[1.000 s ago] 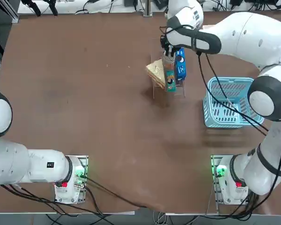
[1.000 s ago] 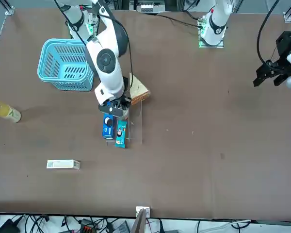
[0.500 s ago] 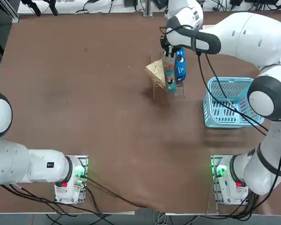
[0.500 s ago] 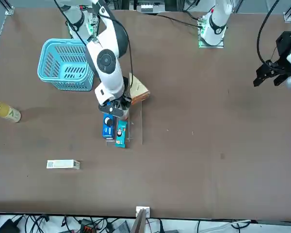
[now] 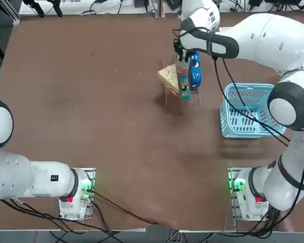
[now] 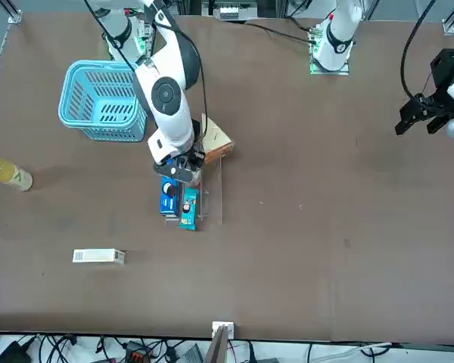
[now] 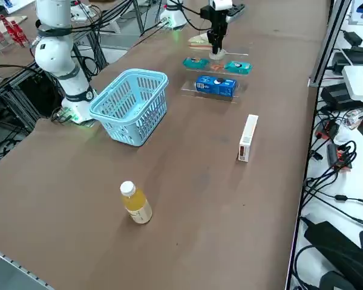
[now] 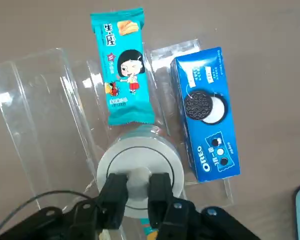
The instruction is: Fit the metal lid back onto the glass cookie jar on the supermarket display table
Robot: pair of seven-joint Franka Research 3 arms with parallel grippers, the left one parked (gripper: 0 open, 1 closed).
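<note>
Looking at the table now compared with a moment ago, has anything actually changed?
Nothing visibly changed. The right jaws stay closed on the knob of the metal lid, over the jar in the clear tray. The teal snack packet, the blue Oreo box, the blue basket, the yellow bottle and the white box are all where they were.

Across the display table, the overhead and front views show no visible change from the moments just before; whether anything small has shifted beneath the working arm cannot be told from either of them.
</note>
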